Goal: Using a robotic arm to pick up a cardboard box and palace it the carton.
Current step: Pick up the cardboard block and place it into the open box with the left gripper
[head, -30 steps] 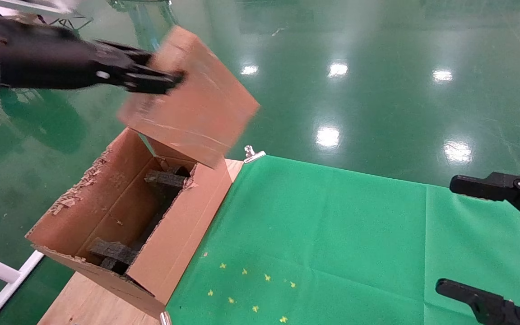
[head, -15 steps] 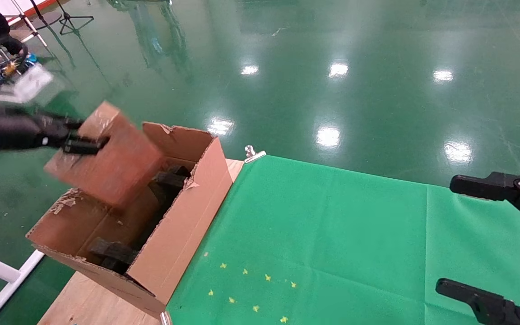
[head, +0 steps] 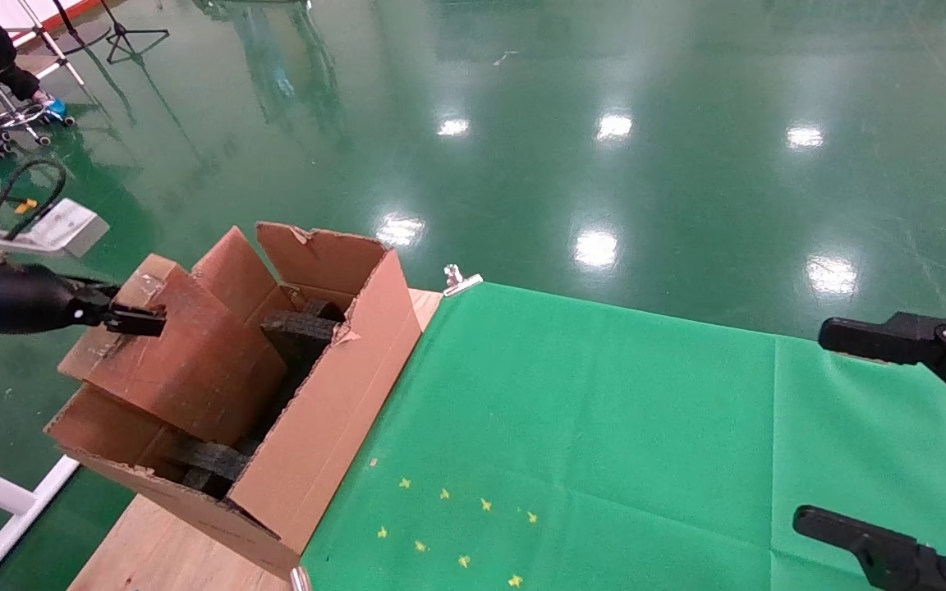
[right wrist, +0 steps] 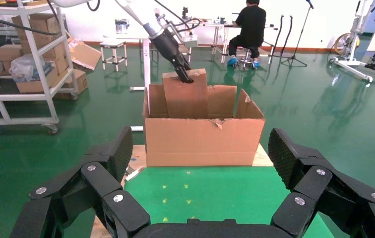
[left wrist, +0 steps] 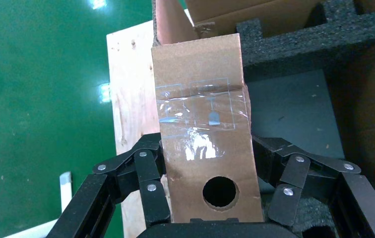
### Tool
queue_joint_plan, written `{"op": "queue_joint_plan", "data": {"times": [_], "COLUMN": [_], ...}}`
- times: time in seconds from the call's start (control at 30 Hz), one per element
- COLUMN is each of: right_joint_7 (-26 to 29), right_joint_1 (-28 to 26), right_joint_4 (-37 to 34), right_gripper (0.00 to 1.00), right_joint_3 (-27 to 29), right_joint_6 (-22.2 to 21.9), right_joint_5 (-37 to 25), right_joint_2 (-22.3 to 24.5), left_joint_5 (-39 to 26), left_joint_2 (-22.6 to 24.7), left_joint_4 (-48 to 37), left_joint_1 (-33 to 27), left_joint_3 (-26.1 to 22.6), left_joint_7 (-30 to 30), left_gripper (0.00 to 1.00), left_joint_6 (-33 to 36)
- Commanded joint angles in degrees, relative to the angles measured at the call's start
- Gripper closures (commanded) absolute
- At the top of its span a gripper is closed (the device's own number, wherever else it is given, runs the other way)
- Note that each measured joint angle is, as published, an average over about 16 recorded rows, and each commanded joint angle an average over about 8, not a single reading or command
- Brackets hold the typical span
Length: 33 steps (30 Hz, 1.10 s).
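While parked low at the right over the green cloth (head: 604, 427), spread wide and empty: right gripper (right wrist: 200, 163), black linkage fingers well apart with nothing between them. Farther off at the left, clamped on the upper end of the cardboard box (head: 185, 353): left gripper (head: 132, 318) of the robotic arm (right wrist: 163, 34), fingers pressed against the box's two opposite broad sides in the left wrist view. Small, brown, rectangular and sealed, with clear crinkled tape over the seam and a round hole punched in the face nearest the wrist camera (left wrist: 205, 148). Held tilted, lower end already down inside the carton (head: 333, 410), upper end above the rim. Large, brown, corrugated, open at the top, with ragged upright flaps and dark grey foam (head: 300, 328) inside; whether the box's lower end touches the foam or the bottom, cannot tell. Resting on a pale wooden board (head: 169, 550) just beside the cloth's left edge. Beyond, glossy green floor (head: 686, 123), and in the right wrist view shelves with boxes (right wrist: 31, 44) and a seated person in black (right wrist: 247, 27) far behind
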<state>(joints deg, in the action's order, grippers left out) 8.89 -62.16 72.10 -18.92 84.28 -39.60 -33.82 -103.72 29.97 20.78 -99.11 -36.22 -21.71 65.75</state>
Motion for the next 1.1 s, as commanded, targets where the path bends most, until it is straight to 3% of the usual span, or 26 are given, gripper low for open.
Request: {"op": "queue_joint_plan", "data": {"times": [0.03, 0.57, 0.83, 1.1], "right_joint_7": [0.0, 0.0, 0.0, 0.0], "right_joint_1": [0.0, 0.0, 0.0, 0.0], "right_joint_4": [0.0, 0.0, 0.0, 0.0], "right_gripper": [0.00, 0.00, 0.00, 0.00], "right_joint_3": [0.0, 0.0, 0.0, 0.0], "right_joint_6": [0.0, 0.0, 0.0, 0.0], "right_joint_5": [0.0, 0.0, 0.0, 0.0], "right_joint_2": [0.0, 0.0, 0.0, 0.0], "left_joint_5": [-0.6, -3.3, -3.5, -3.5], "left_joint_2": [0.7, 8.9, 10.4, 10.4], "left_joint_4": [-2.5, -14.3, -17.1, -17.0], "left_joint_1": [-0.2, 0.7, 1.3, 1.3], "left_joint_3": [-0.2, -2.1, -2.2, -2.2], "left_joint_7": [0.3, 0.5, 0.1, 0.1], "left_gripper": [1.00, 1.00, 0.00, 0.00], "left_joint_6": [-1.2, -6.5, -8.0, -7.8]}}
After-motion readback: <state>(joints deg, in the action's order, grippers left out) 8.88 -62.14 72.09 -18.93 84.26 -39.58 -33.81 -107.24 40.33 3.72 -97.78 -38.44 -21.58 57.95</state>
